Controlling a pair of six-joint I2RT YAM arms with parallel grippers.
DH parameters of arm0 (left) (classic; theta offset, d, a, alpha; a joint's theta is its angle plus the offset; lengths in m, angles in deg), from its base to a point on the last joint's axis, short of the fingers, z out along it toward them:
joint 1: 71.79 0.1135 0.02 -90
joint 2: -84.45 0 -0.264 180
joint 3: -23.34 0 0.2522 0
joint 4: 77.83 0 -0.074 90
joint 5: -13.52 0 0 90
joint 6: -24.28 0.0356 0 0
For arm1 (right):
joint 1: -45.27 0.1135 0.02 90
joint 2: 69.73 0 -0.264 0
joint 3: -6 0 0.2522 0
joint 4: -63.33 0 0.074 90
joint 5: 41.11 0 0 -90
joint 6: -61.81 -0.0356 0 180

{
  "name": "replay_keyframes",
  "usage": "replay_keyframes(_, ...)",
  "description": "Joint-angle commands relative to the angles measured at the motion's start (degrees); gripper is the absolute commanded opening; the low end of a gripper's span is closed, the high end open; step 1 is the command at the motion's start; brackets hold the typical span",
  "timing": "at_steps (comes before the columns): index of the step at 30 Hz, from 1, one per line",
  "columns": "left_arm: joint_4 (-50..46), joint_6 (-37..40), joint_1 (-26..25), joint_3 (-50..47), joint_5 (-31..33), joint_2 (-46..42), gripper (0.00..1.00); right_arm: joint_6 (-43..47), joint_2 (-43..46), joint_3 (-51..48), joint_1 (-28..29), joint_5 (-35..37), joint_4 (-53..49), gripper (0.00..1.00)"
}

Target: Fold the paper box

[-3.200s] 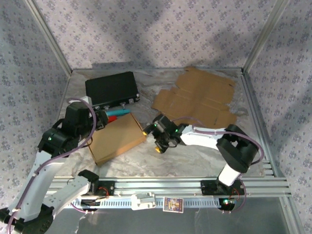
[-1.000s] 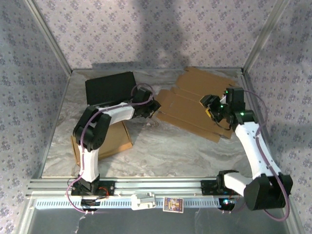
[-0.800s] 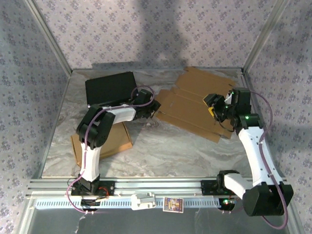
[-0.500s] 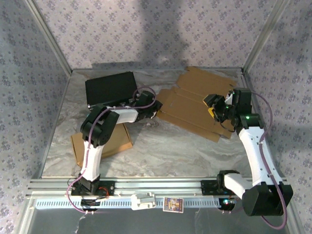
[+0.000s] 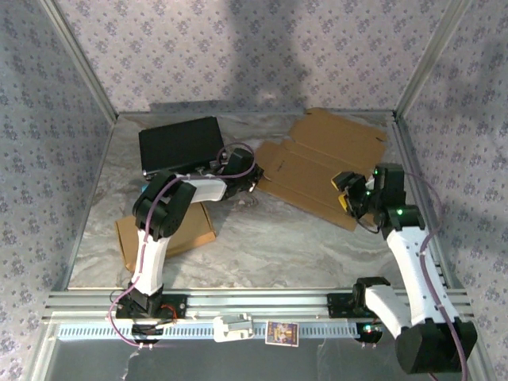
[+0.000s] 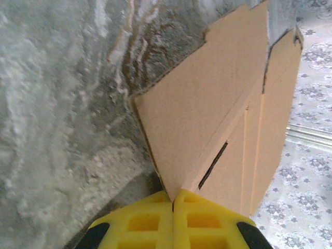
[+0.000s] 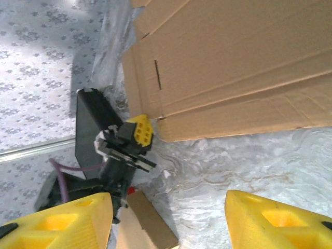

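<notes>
Grasp step: left gripper (image 6: 174,201) pinches cardboard blank (image 5: 317,171) corner, right gripper (image 7: 167,207) spread wide nearby; next likely lift flap along crease.

The flat paper box (image 5: 325,163) is matt brown cardboard, rough at its cut edges; the table (image 5: 262,246) looks marbled grey with a crinkled sheen; the fingers (image 6: 155,205) of the left gripper (image 6: 174,197) are smooth yellow plastic.

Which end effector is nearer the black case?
Left. The left end effector sits just right of the black case, gripping the flat cardboard; the right end effector hovers open at the cardboard's far side.
</notes>
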Motion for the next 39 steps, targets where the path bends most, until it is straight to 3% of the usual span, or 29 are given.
replay_keyframes(1,2.8,-4.4,-1.1,-0.3,4.1,-4.9,0.0,-9.8,3.6,-4.0,3.2,7.5,4.6,0.62)
replay_keyframes(4,2.8,-6.3,-1.3,-0.3,5.0,-6.3,0.0,-16.4,6.2,-8.2,8.0,14.3,7.2,0.66)
replay_keyframes(8,3.0,-8.4,-1.6,0.0,5.4,-7.5,0.0,-22.5,6.5,-13.4,13.0,18.4,12.9,0.69)
replay_keyframes(13,1.8,-10.5,-2.4,0.7,5.9,-9.5,0.0,-29.5,7.1,-16.7,21.4,32.0,18.9,0.79)
replay_keyframes(17,1.1,-11.2,-2.7,0.8,5.8,-10.9,0.0,-34.2,5.0,-17.4,23.3,35.9,21.1,0.81)
replay_keyframes(24,0.0,-11.5,-3.3,0.9,5.2,-13.1,0.0,-37.2,-3.4,-18.1,22.8,38.2,30.0,0.72)
replay_keyframes(28,0.0,-11.8,-3.8,0.4,4.5,-13.8,0.0,-37.2,-10.3,-16.3,21.2,36.1,36.8,0.66)
replay_keyframes(33,0.3,-11.9,-4.2,-0.4,4.7,-14.7,0.0,-36.7,-13.3,-13.7,21.4,37.3,37.8,0.61)
replay_keyframes(39,0.3,-11.8,-4.1,-0.6,4.4,-15.4,0.0,-39.1,-16.4,-13.9,21.9,38.2,41.2,0.46)
